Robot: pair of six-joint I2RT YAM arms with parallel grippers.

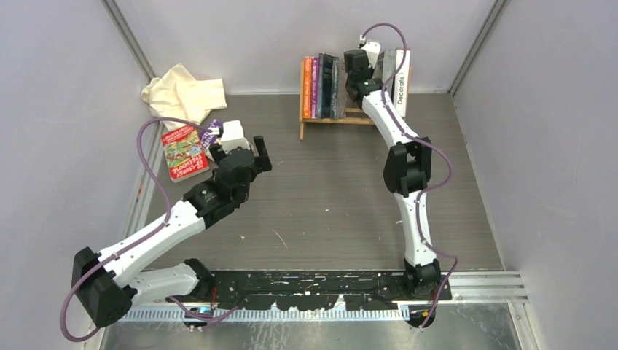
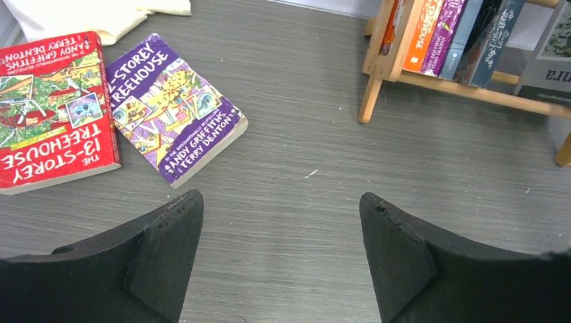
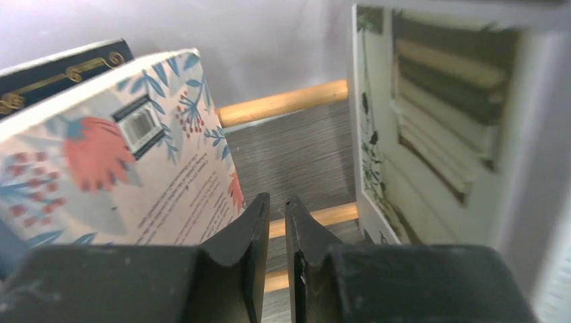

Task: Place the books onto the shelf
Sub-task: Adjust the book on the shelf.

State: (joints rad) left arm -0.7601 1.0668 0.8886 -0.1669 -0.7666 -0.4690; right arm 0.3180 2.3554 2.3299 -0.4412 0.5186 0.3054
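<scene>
Two books lie flat at the left: a red one [image 1: 184,152] [image 2: 50,111] and a purple one [image 1: 210,133] [image 2: 172,104]. My left gripper [image 1: 256,154] [image 2: 281,202] hovers open over bare table just right of them, nothing between its fingers. The wooden shelf [image 1: 335,119] [image 2: 464,87] holds several upright books [image 1: 321,86], with the white "Decorate" book [image 1: 400,84] at its right end. My right gripper [image 1: 353,69] [image 3: 277,202] sits in the gap between a floral-covered book [image 3: 114,161] and the white-grey book [image 3: 431,128]. Only a thin slit shows between its fingers, and it holds nothing.
A cream cloth [image 1: 182,91] [image 2: 87,13] is bunched in the back left corner behind the flat books. Grey walls close in the table at the back and on both sides. The shelf stands against the back wall.
</scene>
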